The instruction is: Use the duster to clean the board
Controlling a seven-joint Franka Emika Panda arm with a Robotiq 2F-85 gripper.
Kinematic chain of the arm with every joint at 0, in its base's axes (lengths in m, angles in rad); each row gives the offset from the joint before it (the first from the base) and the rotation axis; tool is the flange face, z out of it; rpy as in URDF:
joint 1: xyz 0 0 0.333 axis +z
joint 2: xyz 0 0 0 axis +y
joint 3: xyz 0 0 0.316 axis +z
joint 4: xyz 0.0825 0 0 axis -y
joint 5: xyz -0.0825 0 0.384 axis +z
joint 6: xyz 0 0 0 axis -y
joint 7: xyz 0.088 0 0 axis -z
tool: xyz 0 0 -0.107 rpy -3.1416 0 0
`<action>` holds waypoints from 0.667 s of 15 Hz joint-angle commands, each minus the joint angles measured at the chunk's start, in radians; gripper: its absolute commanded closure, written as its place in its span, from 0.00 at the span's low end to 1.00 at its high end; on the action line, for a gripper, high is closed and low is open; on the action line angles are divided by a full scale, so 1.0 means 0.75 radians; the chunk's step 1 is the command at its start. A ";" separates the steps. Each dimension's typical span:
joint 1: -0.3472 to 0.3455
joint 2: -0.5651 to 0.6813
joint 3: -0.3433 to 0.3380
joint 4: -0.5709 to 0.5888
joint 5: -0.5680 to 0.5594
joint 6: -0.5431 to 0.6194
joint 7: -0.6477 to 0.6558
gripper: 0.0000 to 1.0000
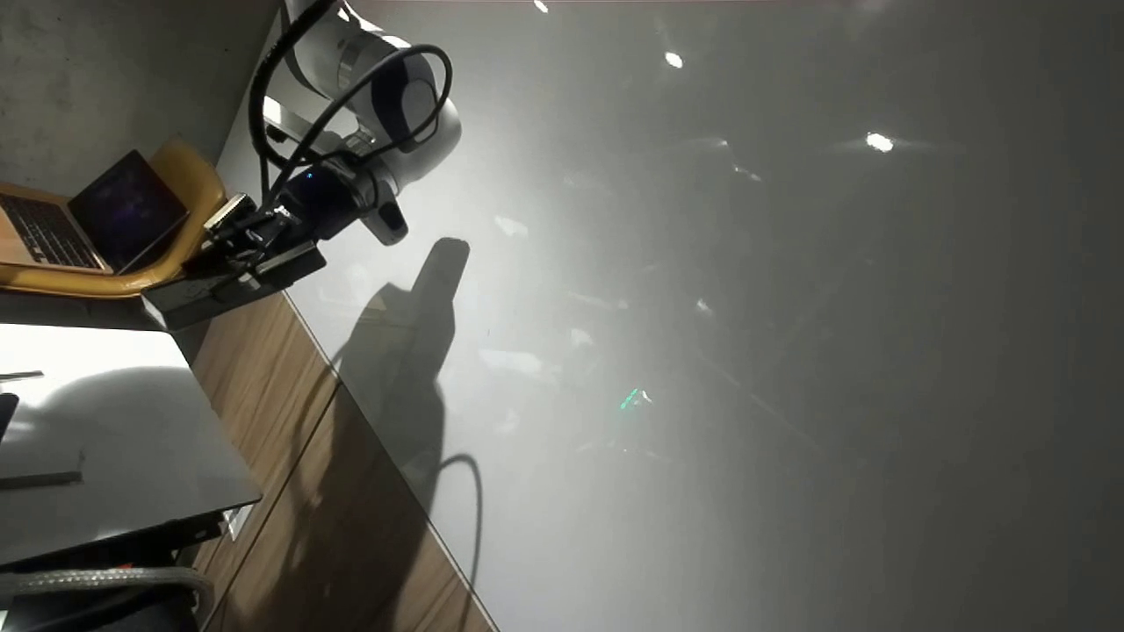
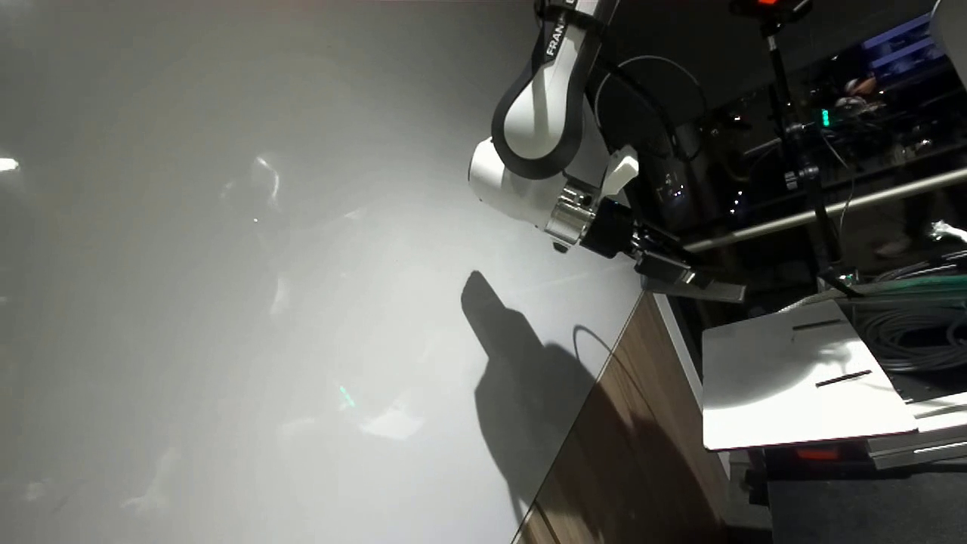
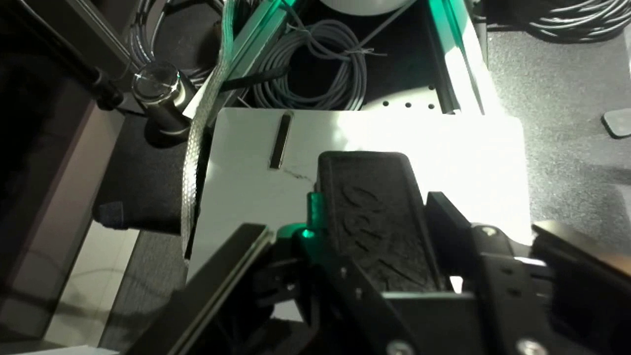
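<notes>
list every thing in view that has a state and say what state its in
gripper, closed on the sides of the duster
duster, held, apart from the board
board, glossy with bright reflections; can't tell whether pale patches are smears
laptop, open
white tabletop, partly in glare
grey cable, coiled

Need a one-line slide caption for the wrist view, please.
Wrist view: the claw grips the black duster by its sides, with a white tabletop and coiled grey cable beyond.
</notes>
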 commanded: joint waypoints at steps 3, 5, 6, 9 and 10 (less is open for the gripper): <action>-0.048 0.093 -0.038 -0.042 0.063 0.023 -0.062 0.72; -0.054 0.137 -0.039 -0.041 0.075 0.045 -0.080 0.72; -0.053 0.161 -0.037 -0.032 0.075 0.061 -0.089 0.72; -0.048 0.224 -0.036 -0.001 0.060 0.093 -0.098 0.72; -0.049 0.240 -0.037 0.008 0.059 0.096 -0.099 0.72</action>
